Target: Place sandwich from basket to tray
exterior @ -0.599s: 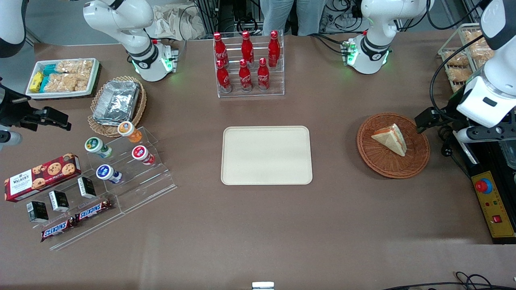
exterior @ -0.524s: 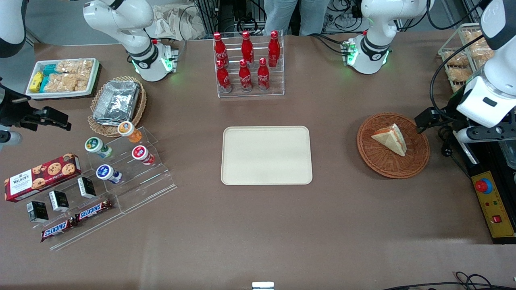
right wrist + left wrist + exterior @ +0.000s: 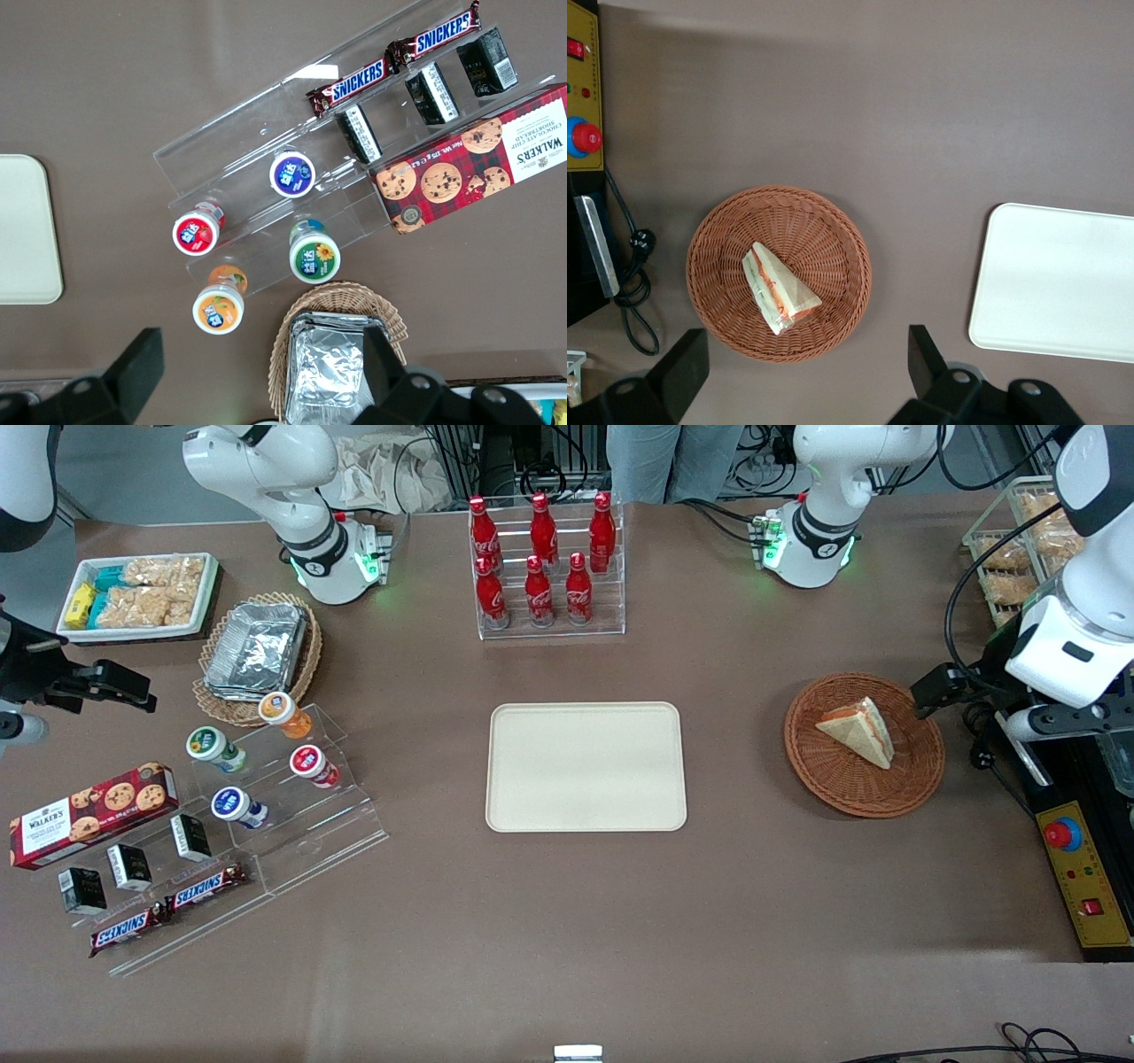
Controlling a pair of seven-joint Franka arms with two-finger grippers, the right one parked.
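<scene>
Sandwich point(image 3: 858, 730) lies in the basket point(image 3: 833, 784), on its side, wedge tip pointing toward the tray point(image 3: 586, 767); red-orange filling edge shows along the side nearer the working arm. Also seen in the wrist view: sandwich point(image 3: 777, 289) roughly at the middle of the basket point(image 3: 833, 232), nothing else inside. Basket sits on the brown table point(image 3: 567, 921), toward the working arm's end. Tray lies mid-table, bare, well apart from the basket; its edge shows in the wrist view point(image 3: 1054, 279).

Gripper point(image 3: 804, 376) hangs high above the table, over the basket's rim on the side farther from the front camera, touching nothing. Its fingers point(image 3: 924, 357) are spread wide, nothing between them. In the front view the gripper's dark body point(image 3: 941, 687) shows just beside the basket rim, toward the working arm's end.

Bottle rack point(image 3: 547, 567) with red bottles stands farther from the front camera than the tray. Yellow control box point(image 3: 1085, 881) with a red button sits at the working arm's table edge.
</scene>
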